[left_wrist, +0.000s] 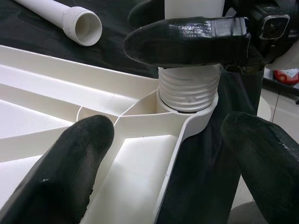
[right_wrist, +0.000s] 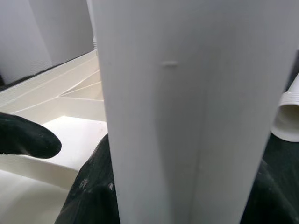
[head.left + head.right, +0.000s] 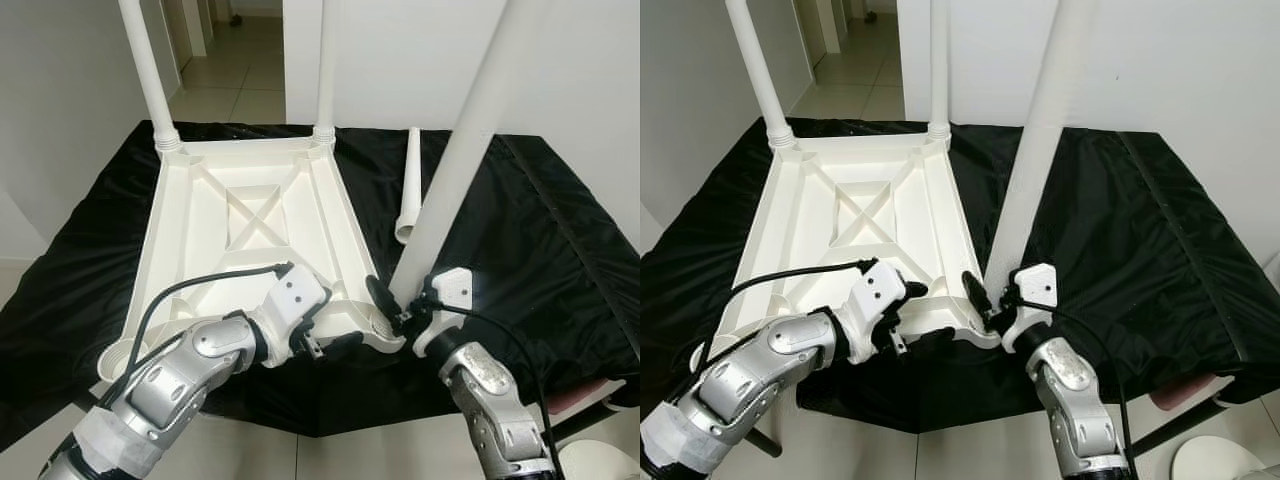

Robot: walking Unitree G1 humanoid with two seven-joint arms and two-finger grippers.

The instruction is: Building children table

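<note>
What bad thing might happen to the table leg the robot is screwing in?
The third leg leans, its thread only partly in the corner socket, so it may go in crooked and jam. The right gripper grips it very low; the tall leg might tip. The left gripper merely straddles the tabletop rim, so the top may twist.

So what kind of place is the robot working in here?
Probably a home, in a room off a hallway: plain white walls, a tiled corridor leading away behind, and a white plastic children's table lying upside down on a black sheet for assembly.
</note>
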